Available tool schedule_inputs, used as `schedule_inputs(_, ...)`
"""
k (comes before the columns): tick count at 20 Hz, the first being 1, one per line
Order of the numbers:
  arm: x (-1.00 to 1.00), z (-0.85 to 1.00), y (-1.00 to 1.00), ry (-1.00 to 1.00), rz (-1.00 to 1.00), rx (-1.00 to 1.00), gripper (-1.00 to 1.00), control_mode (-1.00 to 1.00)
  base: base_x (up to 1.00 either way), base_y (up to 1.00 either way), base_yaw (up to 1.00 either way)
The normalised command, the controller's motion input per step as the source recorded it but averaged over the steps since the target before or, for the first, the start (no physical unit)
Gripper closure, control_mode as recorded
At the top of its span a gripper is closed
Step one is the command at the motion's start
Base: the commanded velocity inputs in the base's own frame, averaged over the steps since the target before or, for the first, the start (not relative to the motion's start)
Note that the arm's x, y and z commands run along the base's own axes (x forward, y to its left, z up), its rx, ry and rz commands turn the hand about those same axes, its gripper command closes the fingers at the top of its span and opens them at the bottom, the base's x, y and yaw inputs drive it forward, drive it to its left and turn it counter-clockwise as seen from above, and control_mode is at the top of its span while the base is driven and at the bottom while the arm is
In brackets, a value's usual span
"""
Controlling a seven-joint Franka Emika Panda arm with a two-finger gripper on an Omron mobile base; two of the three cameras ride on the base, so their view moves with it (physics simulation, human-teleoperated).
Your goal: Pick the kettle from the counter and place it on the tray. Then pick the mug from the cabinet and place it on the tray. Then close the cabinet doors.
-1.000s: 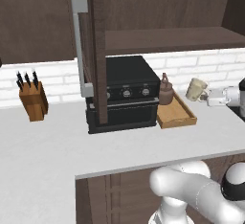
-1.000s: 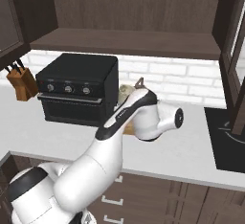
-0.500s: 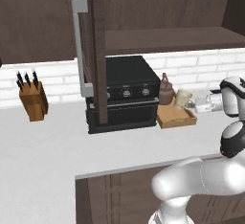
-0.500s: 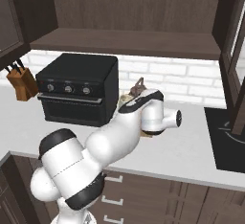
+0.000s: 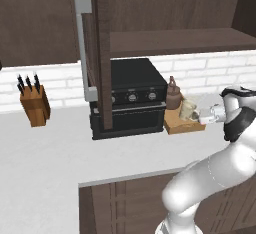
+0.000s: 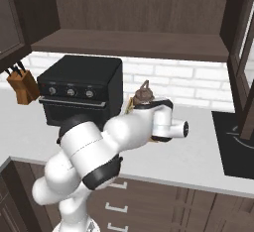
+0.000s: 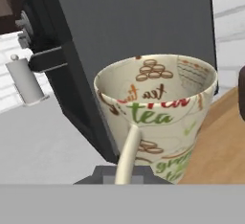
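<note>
Cream mug (image 7: 158,117) sits clenched by its handle in my hand (image 5: 209,115), held low over the wooden tray (image 5: 176,124) beside the kettle (image 5: 173,93), ready to set down.

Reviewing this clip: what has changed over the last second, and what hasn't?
The hand, shut on the mug, carried it left and down from beside the tray to just over it, next to the kettle. The kettle, tray, oven, knife block and open cabinet doors stayed put.
</note>
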Motion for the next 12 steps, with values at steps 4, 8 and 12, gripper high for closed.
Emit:
schedule_inputs(4,0.31,-0.32,-0.06,0.0,0.0,0.0,1.0,-1.0,0.0,0.0,0.0)
schedule_inputs(8,0.37,-0.34,0.0,-0.01,0.0,-0.01,1.0,-1.0,0.0,0.0,0.0)
schedule_inputs(12,0.37,-0.36,0.0,-0.01,0.0,-0.05,1.0,-1.0,0.0,0.0,0.0)
